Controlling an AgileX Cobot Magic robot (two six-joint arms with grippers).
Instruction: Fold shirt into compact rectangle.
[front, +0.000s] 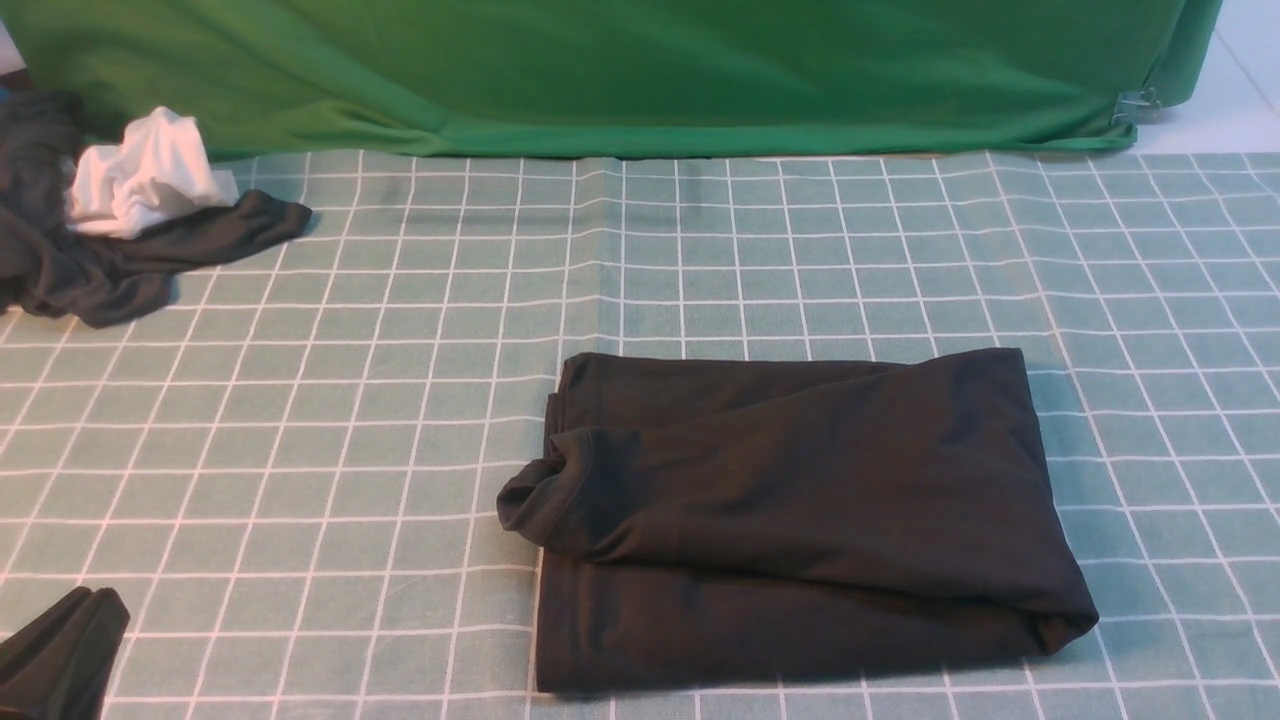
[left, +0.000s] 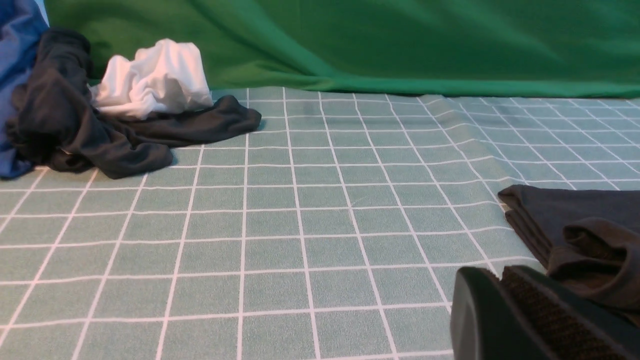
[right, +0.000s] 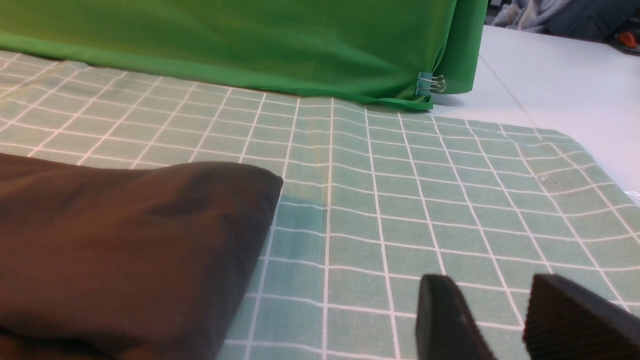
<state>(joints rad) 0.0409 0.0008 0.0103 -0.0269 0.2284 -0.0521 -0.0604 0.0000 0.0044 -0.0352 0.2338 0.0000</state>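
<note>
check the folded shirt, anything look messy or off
Mostly a tidy rectangle, but the dark shirt has a rolled flap bulging past its left edge, and the top layer lies askew over the bottom one. A loose clothes pile sits crumpled at the far left. Neither pincer touches cloth.

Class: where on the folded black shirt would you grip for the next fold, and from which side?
Probably grip the black shirt at its bunched, raised flap on the robot's left. That lifted edge lets the fingers slide under it, and the left gripper sits nearest.
</note>
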